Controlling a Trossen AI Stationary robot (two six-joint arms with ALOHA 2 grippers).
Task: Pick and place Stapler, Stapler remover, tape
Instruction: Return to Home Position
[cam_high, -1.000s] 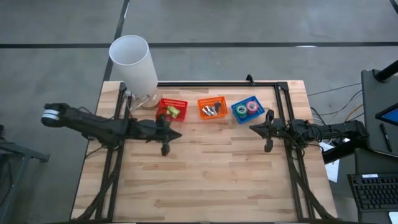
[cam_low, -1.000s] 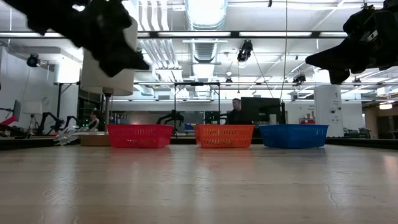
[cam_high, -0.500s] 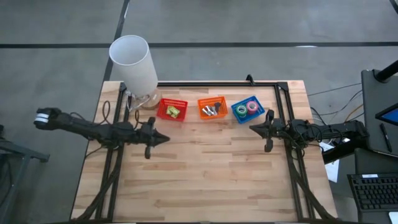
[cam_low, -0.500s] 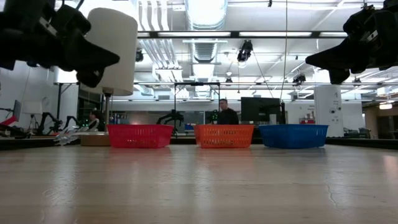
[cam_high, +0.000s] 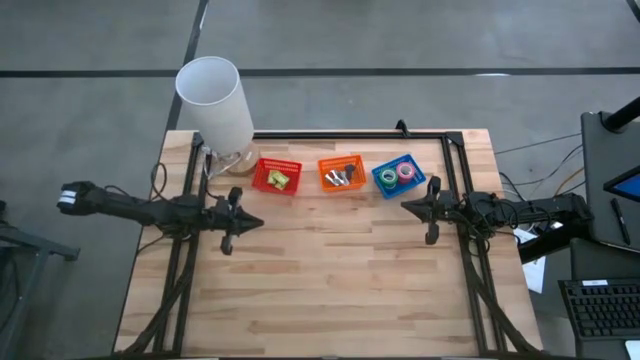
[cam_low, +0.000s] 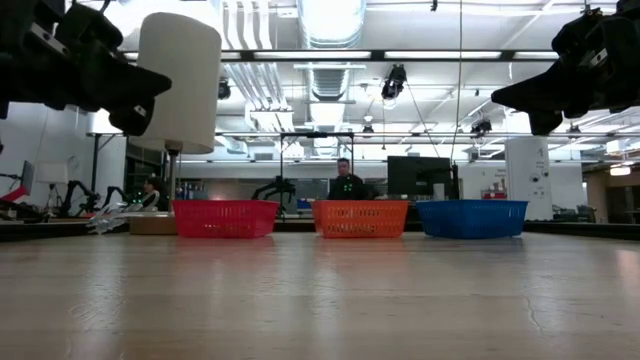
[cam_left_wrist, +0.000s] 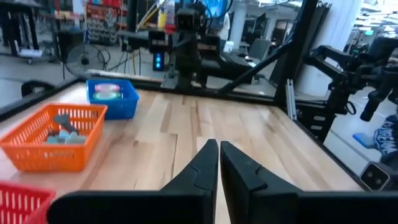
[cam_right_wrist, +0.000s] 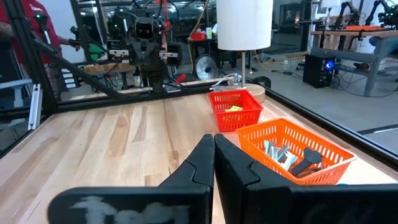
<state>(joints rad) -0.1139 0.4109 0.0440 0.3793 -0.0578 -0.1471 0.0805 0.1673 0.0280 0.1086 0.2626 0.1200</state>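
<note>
High view: 3 baskets (cam_high: 323, 172) at far edge; both jaws closed, well apart.

The left arm (cam_high: 150, 208) and right arm (cam_high: 510, 210) are slim, matte black, jointed tubes with loose black cables; the left carries a white band. Their jaws are dark tapered wedges.

Seen level across the tabletop, the walls of the red basket (cam_low: 225, 218), orange basket (cam_low: 361, 217) and blue basket (cam_low: 472, 218) along its far edge hide everything inside. From above, the grey pieces (cam_high: 342, 176) in the orange basket are too small to identify, but the tape (cam_high: 397, 174) rolls can be counted: two. The orange basket hides the lower body of a person (cam_low: 346, 185) beyond the table. The lamp (cam_right_wrist: 244, 23) runs out of the right wrist view.
</note>
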